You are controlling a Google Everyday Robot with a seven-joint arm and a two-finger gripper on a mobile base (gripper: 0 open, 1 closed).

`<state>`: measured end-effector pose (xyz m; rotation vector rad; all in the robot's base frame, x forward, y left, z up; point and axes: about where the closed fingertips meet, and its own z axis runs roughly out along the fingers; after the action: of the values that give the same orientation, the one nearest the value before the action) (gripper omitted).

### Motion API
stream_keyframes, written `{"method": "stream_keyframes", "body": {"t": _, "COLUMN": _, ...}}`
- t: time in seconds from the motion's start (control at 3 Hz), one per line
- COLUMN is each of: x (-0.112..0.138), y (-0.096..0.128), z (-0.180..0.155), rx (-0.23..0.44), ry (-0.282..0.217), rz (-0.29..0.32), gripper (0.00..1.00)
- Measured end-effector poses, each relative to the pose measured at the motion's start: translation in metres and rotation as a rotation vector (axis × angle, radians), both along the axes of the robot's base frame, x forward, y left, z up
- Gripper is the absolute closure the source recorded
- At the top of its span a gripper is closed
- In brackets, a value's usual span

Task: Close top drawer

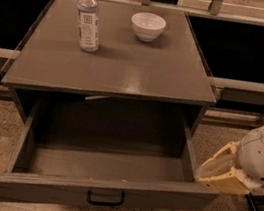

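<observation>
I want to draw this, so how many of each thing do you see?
Water bottle: 1, on the cabinet top
Bowl: 1, on the cabinet top
Top drawer: 1, open
Claw: 1, by the drawer's right front corner
Total: 4

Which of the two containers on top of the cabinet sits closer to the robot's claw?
The white bowl, right of the water bottle; the gripper is beside the front right corner of the open top drawer.
</observation>
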<state>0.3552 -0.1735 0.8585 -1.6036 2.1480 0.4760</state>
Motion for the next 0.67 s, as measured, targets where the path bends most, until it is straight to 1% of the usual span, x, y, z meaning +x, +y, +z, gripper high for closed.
{"method": "stream_keyframes", "body": {"t": 0.33, "x": -0.011, "y": 0.016, "z": -0.043, "rx": 0.115, "ry": 0.023, "rz": 0.041, "gripper": 1.00}}
{"method": "stream_keyframes", "body": {"t": 0.67, "x": -0.031, "y": 0.043, "z": -0.092, "rx": 0.201, "ry": -0.019, "rz": 0.075, "gripper": 1.00}}
